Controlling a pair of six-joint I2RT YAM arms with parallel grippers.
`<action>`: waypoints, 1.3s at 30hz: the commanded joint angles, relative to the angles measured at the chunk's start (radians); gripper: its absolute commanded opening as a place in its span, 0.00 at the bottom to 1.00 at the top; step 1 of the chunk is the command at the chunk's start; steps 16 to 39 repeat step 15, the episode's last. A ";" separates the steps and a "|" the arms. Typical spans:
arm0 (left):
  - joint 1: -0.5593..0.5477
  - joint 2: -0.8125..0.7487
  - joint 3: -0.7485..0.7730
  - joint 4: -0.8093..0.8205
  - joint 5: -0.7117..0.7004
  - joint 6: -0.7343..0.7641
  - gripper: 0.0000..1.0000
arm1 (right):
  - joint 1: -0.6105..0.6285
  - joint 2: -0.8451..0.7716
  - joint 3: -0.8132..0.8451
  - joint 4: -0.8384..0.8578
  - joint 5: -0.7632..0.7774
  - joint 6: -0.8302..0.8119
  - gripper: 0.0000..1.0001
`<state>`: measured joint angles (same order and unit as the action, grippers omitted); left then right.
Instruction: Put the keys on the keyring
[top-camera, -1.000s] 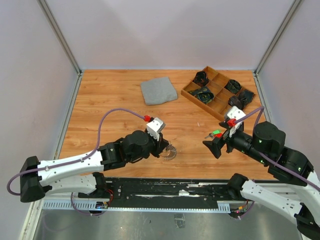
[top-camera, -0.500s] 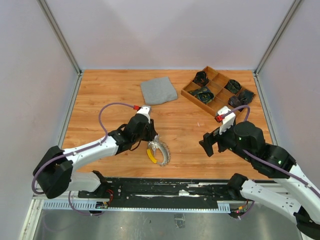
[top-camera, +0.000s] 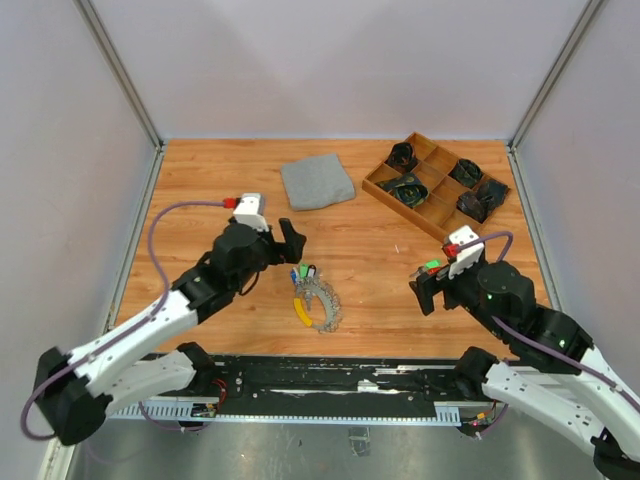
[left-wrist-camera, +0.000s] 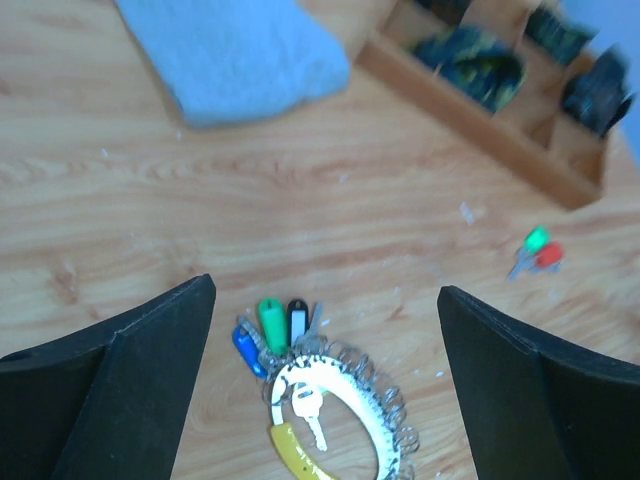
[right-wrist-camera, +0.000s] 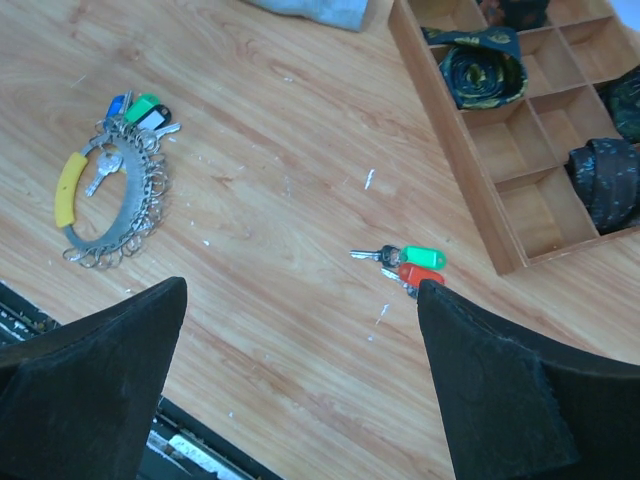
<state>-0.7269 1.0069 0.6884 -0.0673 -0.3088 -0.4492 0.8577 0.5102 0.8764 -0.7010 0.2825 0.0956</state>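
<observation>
The keyring (top-camera: 319, 304), a silvery loop with many small rings and a yellow segment, lies flat on the wooden table. Keys with blue, green and black-and-white heads (left-wrist-camera: 268, 327) hang on its far side, and a plain silver key (left-wrist-camera: 309, 412) lies inside the loop. My left gripper (left-wrist-camera: 325, 290) hovers open above the keyring (left-wrist-camera: 345, 405), touching nothing. Two loose keys with green and red heads (right-wrist-camera: 417, 265) lie on the table to the right, just left of my right gripper's right finger. My right gripper (right-wrist-camera: 300, 288) is open and empty above bare wood.
A folded grey cloth (top-camera: 316, 181) lies at the back centre. A wooden compartment tray (top-camera: 405, 210) with dark bundled items stands at the back right. The black rail with the arm bases (top-camera: 330, 380) runs along the near edge.
My left gripper has opened, let go of the keyring and pulled up and back to the left. The keyring now lies flat on the table. The right arm shifted slightly.
</observation>
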 joint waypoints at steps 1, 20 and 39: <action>0.004 -0.228 0.005 -0.054 -0.118 0.022 1.00 | 0.013 -0.084 -0.042 0.067 0.082 -0.037 0.98; 0.004 -0.537 -0.074 -0.277 -0.218 0.002 1.00 | 0.013 -0.182 -0.104 0.111 0.154 -0.025 0.98; 0.004 -0.537 -0.074 -0.277 -0.218 0.002 1.00 | 0.013 -0.182 -0.104 0.111 0.154 -0.025 0.98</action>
